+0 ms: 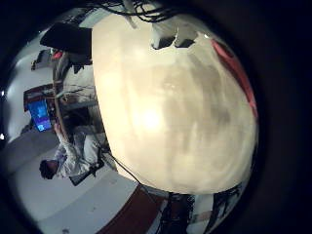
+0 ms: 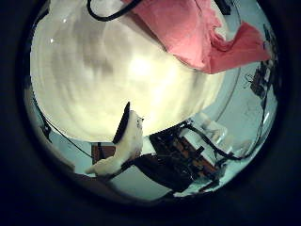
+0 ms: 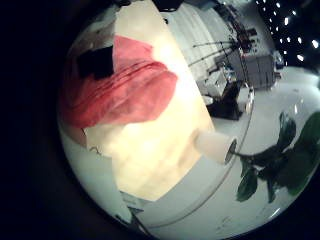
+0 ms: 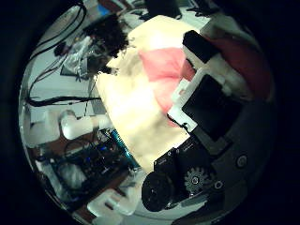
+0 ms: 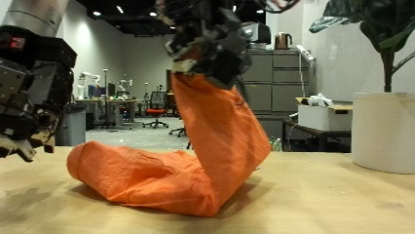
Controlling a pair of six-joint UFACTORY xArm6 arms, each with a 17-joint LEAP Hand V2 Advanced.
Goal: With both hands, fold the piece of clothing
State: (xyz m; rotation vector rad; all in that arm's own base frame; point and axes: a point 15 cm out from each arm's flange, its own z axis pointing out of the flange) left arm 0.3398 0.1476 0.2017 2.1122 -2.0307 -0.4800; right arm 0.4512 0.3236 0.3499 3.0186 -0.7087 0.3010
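— Outside view's evenly bright, ceiling lights glowing overhead, soft shadow under the cloth on the table.

— And the palm views? Glare washes the tabletop white (worst on the left hand's), everything bowing at the dark round rims.

A wooden table stands before grey cabinets, office chairs, a white planter and ceiling lights.

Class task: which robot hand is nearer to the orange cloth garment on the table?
Right. The right hand grips the orange cloth garment's lifted end above the wooden table; the left hand hangs beside the heap's other end, apart from it.
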